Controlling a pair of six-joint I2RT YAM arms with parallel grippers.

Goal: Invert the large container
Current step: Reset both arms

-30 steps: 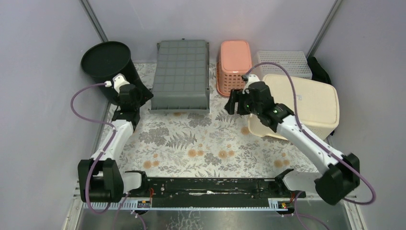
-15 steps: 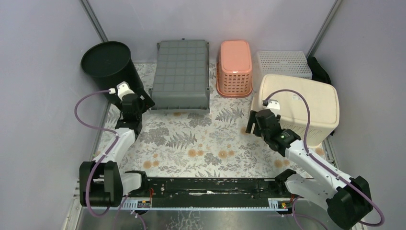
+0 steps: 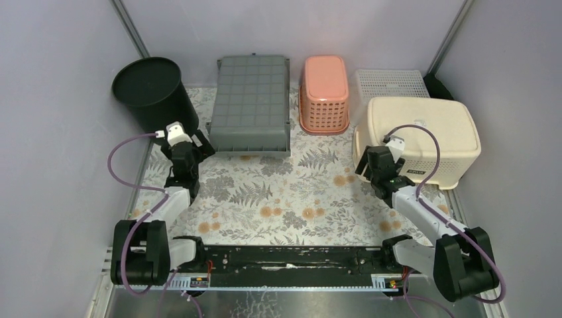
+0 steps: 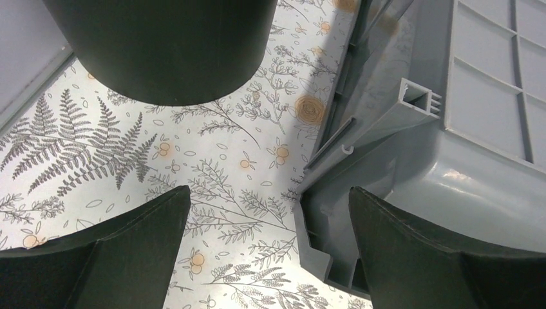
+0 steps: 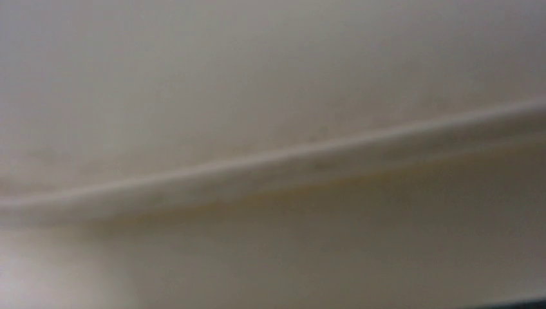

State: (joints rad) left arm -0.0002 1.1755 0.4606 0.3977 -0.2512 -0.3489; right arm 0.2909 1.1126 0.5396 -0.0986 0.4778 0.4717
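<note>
We start with the biggest piece: the large cream plastic container (image 3: 424,129) sits on the floral-cloth desk (image 3: 291,192), right up against the right claw (image 3: 366,162), just beyond it and to its right. To us it looks base-up, rim on the desk, so the flip seems done. The right wrist view is nothing but blurred cream wall, so we cannot tell whether that claw is released or grasping.

The risk is here. If the claw has a hold on the rim, or catches it, pulling away could drag the container or tip it over again. Its purple cable loops across the near wall and could snag too.

Next, the grey ribbed plastic crate (image 3: 252,103), also bottom-up, lies just right of the left claw (image 4: 267,193), with one corner close to its right finger. A swing that way would knock it. That claw is spread wide, with nothing in it.

The black round plastic bin (image 3: 149,89) stands just ahead of the left claw. The salmon-pink slotted basket (image 3: 325,93) is beyond the right claw to its left. The white mesh basket (image 3: 391,81) sits behind the cream container, leaving no room to slide back.
</note>
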